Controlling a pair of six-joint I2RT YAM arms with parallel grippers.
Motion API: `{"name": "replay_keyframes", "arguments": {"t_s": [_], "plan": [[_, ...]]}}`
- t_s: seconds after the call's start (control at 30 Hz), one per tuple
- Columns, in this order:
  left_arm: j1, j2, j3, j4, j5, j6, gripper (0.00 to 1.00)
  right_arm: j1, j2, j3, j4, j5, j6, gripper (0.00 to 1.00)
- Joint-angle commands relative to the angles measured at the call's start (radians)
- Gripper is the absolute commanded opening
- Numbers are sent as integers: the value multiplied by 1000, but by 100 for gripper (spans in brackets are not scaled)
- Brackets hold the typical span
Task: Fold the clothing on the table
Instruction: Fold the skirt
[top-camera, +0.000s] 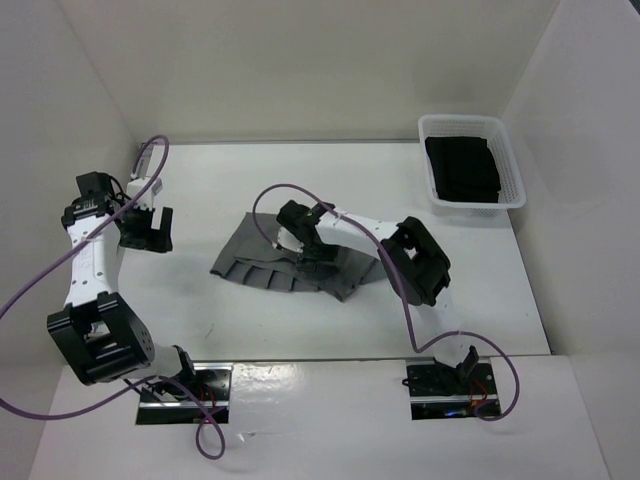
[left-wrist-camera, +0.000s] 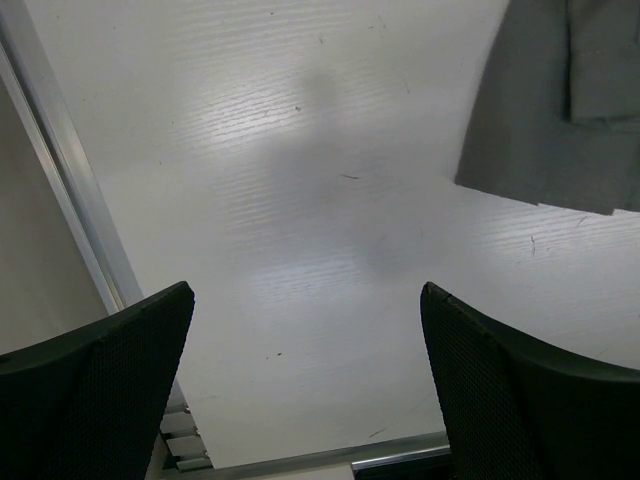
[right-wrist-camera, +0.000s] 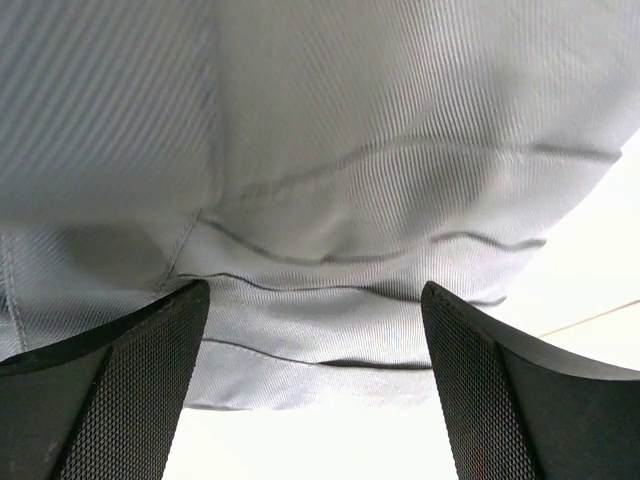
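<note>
Right fingers (right-wrist-camera: 110, 400) are spread wide and point down onto the skirt (top-camera: 240, 255), with cloth lying between the tips and not pinched. The right arm reaches left from its base, elbow bent beside the skirt, wrist over the skirt's middle. Left fingers (left-wrist-camera: 100, 400) are also spread wide and hang over bare surface (top-camera: 300, 330), left of the skirt and apart from it. The left arm is folded upright. The skirt lies mid-surface: grey, pleated, fanned, its near edge in stacked layers.
</note>
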Motion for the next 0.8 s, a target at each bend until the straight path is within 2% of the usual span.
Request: {"name": "replay_keyframes", "arguments": {"t_s": [0.0, 0.17, 0.43, 0.63, 0.77], "plan": [[7, 27, 52, 20, 23, -12, 100, -11, 68, 32, 309, 30, -51, 91], [7, 59, 71, 20, 32, -22, 100, -31, 120, 87, 397, 88, -133, 91], [7, 78, 81, 20, 32, -22, 100, -95, 160, 190, 451, 124, -140, 91], [7, 113, 113, 11, 75, -22, 100, -155, 48, 181, 425, 92, -76, 91], [-27, 147, 133, 11, 123, -22, 100, -204, -100, 193, 325, -67, 28, 91]]}}
